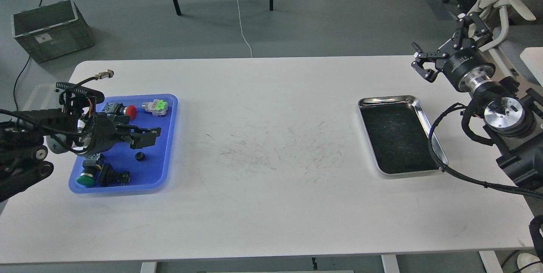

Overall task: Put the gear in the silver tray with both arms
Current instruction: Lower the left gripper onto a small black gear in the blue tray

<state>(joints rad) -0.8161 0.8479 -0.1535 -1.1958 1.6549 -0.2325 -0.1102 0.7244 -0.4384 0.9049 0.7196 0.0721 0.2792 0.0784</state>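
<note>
A small black gear (138,156) lies in the blue tray (158,162) at the table's left. A second gear, seen earlier just above it, is hidden under my left gripper (147,135). That gripper hangs low over the middle of the blue tray, pointing right, its fingers wide open. The silver tray (388,99) lies empty at the right of the table. My right gripper (443,46) is wide open and empty, held above the table's far right corner, behind the silver tray.
The blue tray also holds a red push button (130,112), a grey and green switch (155,107), a green button (85,179) and a black switch (111,176). A black cable (435,154) hangs over the silver tray's right rim. A grey crate (48,29) stands on the floor.
</note>
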